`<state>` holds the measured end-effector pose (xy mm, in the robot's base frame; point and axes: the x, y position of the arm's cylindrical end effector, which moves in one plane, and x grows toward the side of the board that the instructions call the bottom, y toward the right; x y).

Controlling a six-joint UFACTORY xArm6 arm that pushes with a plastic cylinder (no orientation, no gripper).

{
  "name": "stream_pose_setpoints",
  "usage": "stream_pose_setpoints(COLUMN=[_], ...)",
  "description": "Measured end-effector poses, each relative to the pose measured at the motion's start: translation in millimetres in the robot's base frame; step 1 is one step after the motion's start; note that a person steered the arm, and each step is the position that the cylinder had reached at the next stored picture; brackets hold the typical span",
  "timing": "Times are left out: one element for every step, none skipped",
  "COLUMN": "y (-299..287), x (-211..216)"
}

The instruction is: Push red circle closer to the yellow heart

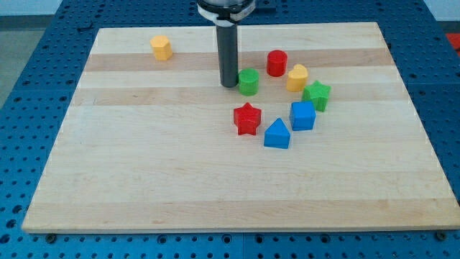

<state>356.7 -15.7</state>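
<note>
My tip (229, 85) rests on the desk (144, 180), touching the green circle (249, 82) — no jaws are fitted, nothing is held. Red circle (277, 63) sits just beside the yellow heart (297, 78). Risk: a push through the green circle scatters both.

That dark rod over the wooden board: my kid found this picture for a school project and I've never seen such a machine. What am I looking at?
It is a robot arm ending in a plain rod, with no end effector and nothing held. Its lower end, my tip, slides on the wooden board to push blocks. There is one camera view. The tip stands just left of a green circle. To the right are a red circle, a yellow heart and a green star. Below lie a red star, a blue cube and a blue triangle. Another yellow block sits top left.
</note>
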Motion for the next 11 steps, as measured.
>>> stream_pose_setpoints(y=[5.7, 0.8, 5.1, 22.7, 40.8, 56.7, 69.3, 75.0, 81.5, 89.3, 89.6], x=[-9.2, -40.8, -67.7, -90.5, -93.0, -93.0, -90.1, -83.3, -68.3, -52.6, -54.0])
